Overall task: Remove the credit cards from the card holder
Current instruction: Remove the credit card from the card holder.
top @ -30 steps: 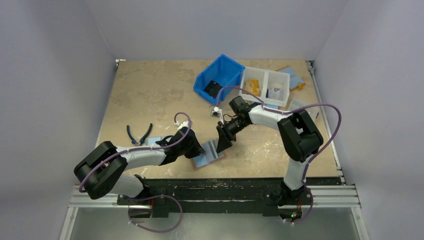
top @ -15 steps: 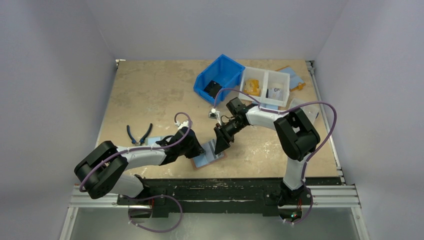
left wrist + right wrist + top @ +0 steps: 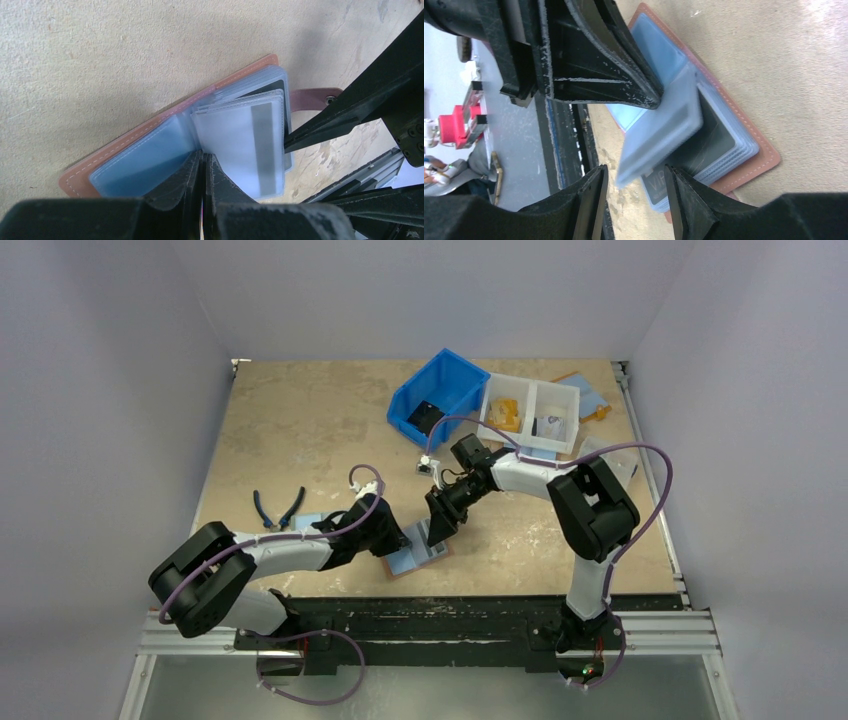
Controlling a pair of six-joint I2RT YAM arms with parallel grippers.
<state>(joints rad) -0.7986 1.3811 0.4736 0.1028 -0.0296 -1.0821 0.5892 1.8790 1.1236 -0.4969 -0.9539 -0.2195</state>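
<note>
The card holder (image 3: pixel 145 155) is laid open on the table (image 3: pixel 300 430) near its front edge, pinned at the fold by the fully closed left gripper (image 3: pixel 203 160). A raised clear sleeve (image 3: pixel 235 140) is straddled, unclamped, by the parted right gripper (image 3: pixel 635 172). No card is seen withdrawn, so extraction is judged outstanding.

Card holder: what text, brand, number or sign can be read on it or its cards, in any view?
"VI…", possibly "VIP": pale letters on the dark card in the card holder, right wrist view; the rest is blurred.
Striped card, left wrist view: no readable text.
Top view: everything is too small to read.
</note>
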